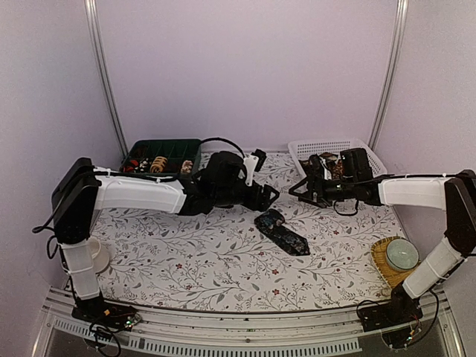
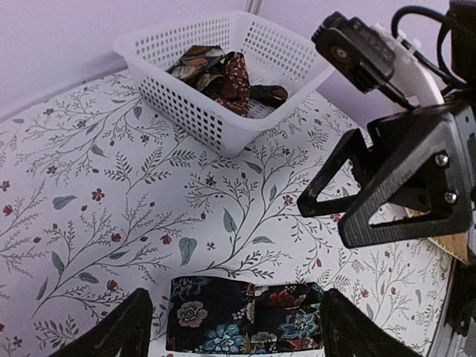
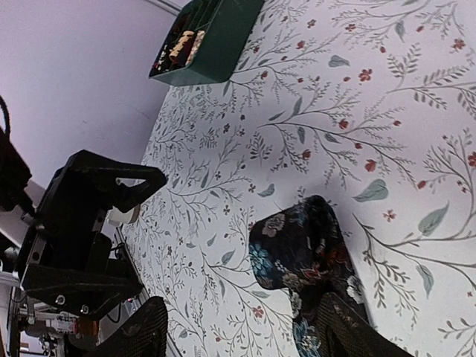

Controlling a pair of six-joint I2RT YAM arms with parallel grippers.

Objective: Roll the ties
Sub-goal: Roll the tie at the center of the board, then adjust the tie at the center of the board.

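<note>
Nearest you, the two arm bases sit at the table's front edge. Start at the far left. At the back stands the dark green tray, and a few rolled ties already sit in its boxes.

Next comes your left gripper. Its fingers are wide apart and hold nothing. It hangs well above the flowery tablecloth, roughly over one end of the dark tie.

That tie lies in the middle of the table, between your two grippers. It looks folded flat, with one end bent over a little. It is not a coil yet.

Then comes your right gripper. Its fingers are apart too, and they are empty. It hangs near the tie's other side without touching it.

At the back right is the white basket, with more loose ties piled inside.

You seem to be at the very start of rolling this tie. Next, you likely need to go down low and pinch one end, because the cloth is thin and lies flat. Then turn that end over itself, while your other gripper keeps the rest from sliding.
</note>
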